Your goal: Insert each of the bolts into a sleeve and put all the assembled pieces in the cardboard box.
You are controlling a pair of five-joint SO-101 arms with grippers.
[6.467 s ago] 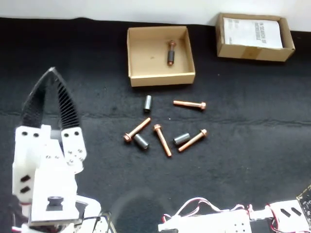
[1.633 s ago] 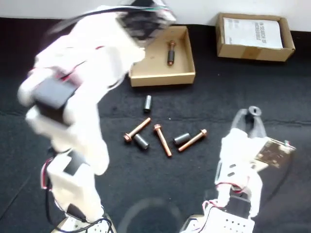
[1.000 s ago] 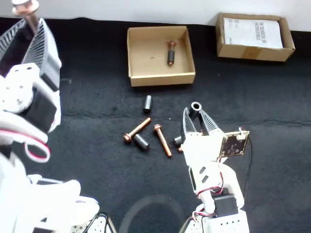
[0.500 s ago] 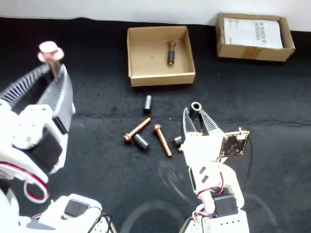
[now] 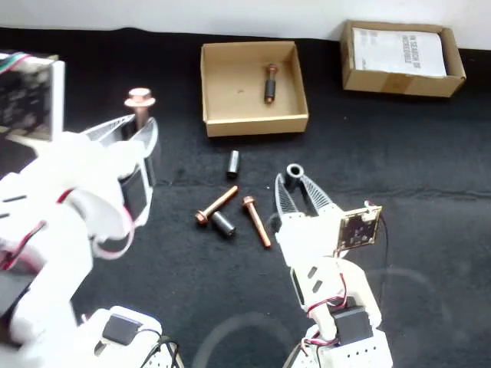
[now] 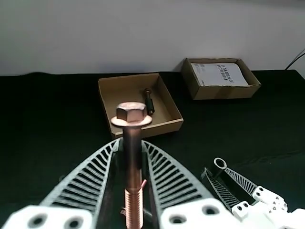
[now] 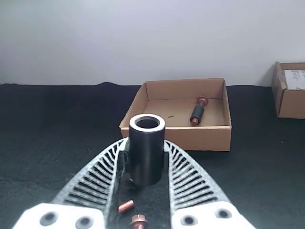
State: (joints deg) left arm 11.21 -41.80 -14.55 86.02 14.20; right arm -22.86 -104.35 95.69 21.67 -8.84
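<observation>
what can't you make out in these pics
- High view: the table under the right gripper is covered by it and its arm.
- Left wrist view: the bolt in the left gripper is cut off by the bottom edge.
- Right wrist view: two bolt ends below the sleeve are mostly hidden by the fingers and the edge.
- High view: the assembled piece in the box is too small to judge its fit.

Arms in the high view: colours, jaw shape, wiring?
The left arm and right arm are white plastic with dark servo blocks. Jaws are black, ribbed, tapering fins on white mounts with screw holes. Each wrist carries a circuit board. Red and white wires loop near the right arm's base.
</observation>
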